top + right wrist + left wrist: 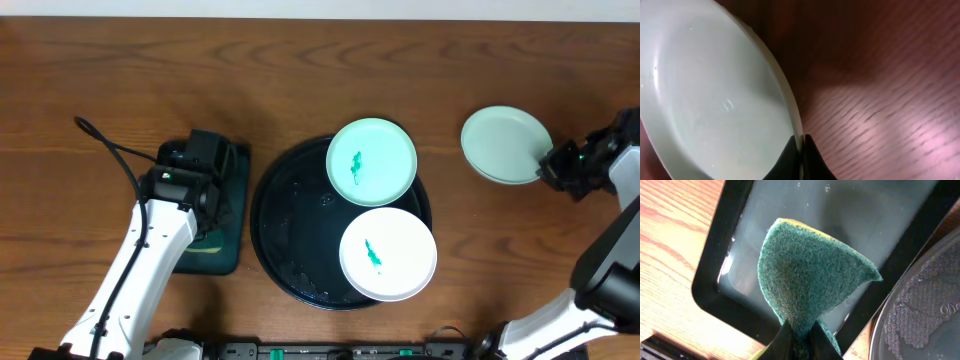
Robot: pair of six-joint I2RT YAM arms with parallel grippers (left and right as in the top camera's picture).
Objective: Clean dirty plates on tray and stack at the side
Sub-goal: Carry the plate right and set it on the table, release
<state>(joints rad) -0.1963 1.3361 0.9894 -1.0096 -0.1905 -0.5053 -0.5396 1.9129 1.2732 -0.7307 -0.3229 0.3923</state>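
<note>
Two smeared plates on round tray; third plate clear of it, to the right.

Smeared mint-green plate [372, 160] and smeared white plate [388, 254] lying edge to edge on round black tray [285, 200]. Clean mint plate [505, 144] over bare desk [300, 70], rim pinched between right gripper [801, 145] jaws; resting or lifted, cannot tell. Left gripper [800, 332] jaws clenched on green sponge [810, 275] above rectangular black tray [730, 245].

Two mint plates [372, 161], one white plate [388, 254] — two black trays [290, 230], one sponge [810, 280].
</note>
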